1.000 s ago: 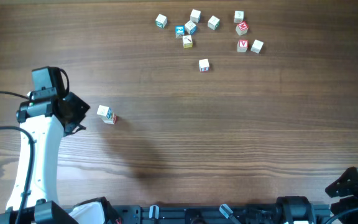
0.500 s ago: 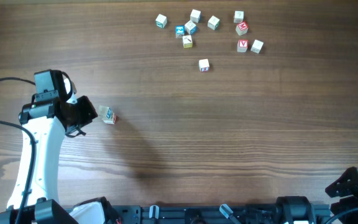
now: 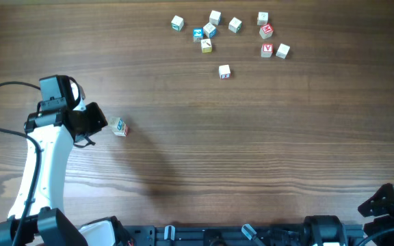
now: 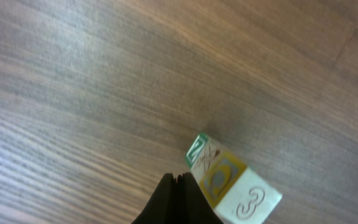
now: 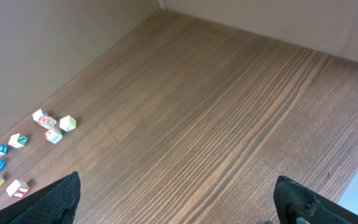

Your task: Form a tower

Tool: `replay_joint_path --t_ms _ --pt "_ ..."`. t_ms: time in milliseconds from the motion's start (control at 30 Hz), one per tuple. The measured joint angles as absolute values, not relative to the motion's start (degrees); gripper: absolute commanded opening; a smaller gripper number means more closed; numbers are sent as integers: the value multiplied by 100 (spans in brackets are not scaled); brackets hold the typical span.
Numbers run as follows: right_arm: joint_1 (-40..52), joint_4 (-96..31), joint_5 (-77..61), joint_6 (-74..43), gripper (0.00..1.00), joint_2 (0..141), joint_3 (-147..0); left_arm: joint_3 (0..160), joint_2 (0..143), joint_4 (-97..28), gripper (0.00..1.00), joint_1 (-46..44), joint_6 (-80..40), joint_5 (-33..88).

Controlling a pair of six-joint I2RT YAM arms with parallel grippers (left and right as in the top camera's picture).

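The tower (image 3: 120,127) is a short stack of tiny whitish cubes on the wooden table, left of centre. In the left wrist view the tower (image 4: 229,180) shows a green print, a yellow-framed face and a raised 3. My left gripper (image 3: 101,121) is shut with nothing in it. Its tips (image 4: 178,180) sit close against the stack's left side; I cannot tell whether they touch. My right gripper (image 5: 179,202) is open wide over bare table, far from the cubes.
Several loose cubes (image 3: 211,31) lie in a cluster at the far edge, with more (image 3: 269,37) to their right and a single one (image 3: 224,71) nearer. The right wrist view shows these cubes (image 5: 48,124) at its left. The right arm (image 3: 386,203) rests at the near right corner.
My left gripper has shifted slightly right, toward the stack. A whitish cube that showed offset to the stack's upper left a second ago is now in line with it.
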State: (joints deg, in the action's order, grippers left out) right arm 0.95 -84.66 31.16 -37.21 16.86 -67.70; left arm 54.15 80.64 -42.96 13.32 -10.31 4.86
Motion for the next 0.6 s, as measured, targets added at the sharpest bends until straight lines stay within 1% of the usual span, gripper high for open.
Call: replay_joint_path --t_ms 300,400,600 --pt "95 -8466 3116 -3721 100 1686 -6770 5415 8086 -4331 4 1332 -1031 528" --pt "95 -8468 3116 -3721 100 1686 -6770 5415 8324 -4368 4 1332 -1015 746" --pt "95 -8466 3116 -3721 100 1686 -6770 5415 8670 -4362 4 1332 -1013 808"
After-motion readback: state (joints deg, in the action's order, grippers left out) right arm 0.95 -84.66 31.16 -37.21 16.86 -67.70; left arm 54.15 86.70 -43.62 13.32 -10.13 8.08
